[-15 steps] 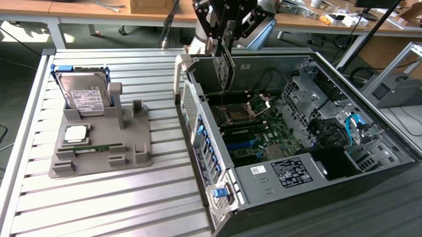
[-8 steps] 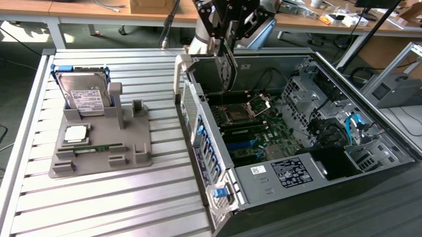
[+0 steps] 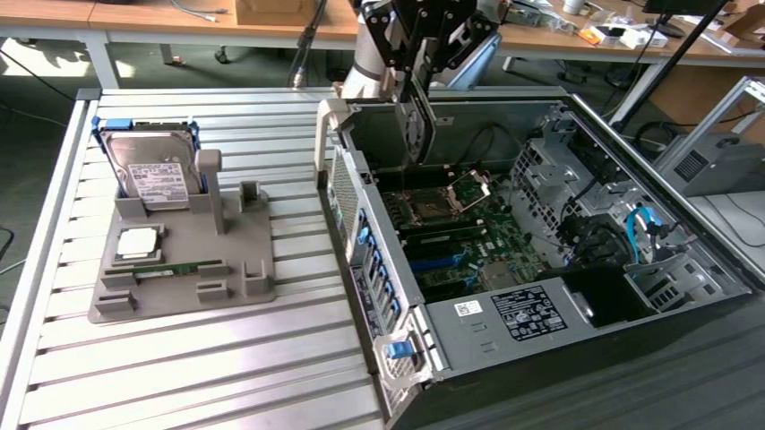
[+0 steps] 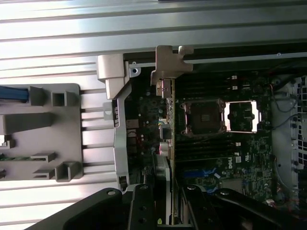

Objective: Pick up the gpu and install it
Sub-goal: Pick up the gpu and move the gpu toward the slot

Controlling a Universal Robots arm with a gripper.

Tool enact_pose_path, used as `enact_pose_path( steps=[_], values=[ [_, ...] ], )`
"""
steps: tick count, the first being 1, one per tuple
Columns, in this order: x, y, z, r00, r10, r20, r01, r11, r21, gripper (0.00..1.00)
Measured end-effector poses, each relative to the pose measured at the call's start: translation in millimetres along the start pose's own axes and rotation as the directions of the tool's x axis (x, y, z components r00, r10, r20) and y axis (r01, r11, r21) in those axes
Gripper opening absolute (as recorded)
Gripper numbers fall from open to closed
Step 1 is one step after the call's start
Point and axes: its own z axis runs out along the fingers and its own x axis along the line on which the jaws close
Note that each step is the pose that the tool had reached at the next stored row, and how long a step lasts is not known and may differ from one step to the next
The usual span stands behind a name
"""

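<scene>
Gripper (image 3: pixel 416 63) is clenched on the gpu (image 3: pixel 414 121), and I see the card hanging upright, on edge, over the open computer case (image 3: pixel 358 206), above the motherboard (image 3: pixel 467 242). From the wrist camera the card runs edge-on between the fingers (image 4: pixel 143 206), with its metal bracket (image 4: pixel 164 72) near the case's back panel. The hard drive (image 3: pixel 150 170) and memory stick (image 3: pixel 174 268) sit in the gray holder (image 3: pixel 179 300) on the table (image 3: pixel 179 376), well apart from the gripper.
</scene>
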Motion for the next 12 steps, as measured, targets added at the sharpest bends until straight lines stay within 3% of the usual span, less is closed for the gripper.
enact_pose_path(
  steps=[7, 12],
  values=[
    [-5.3, 0.4, 0.2, 1.0000, 0.000, -0.0001, 0.000, 1.0000, 0.0003, 0.27],
    [-15.4, 1.1, 0.9, 1.0000, 0.000, -0.0011, 0.000, 1.0000, 0.0011, 0.27]
  ],
)
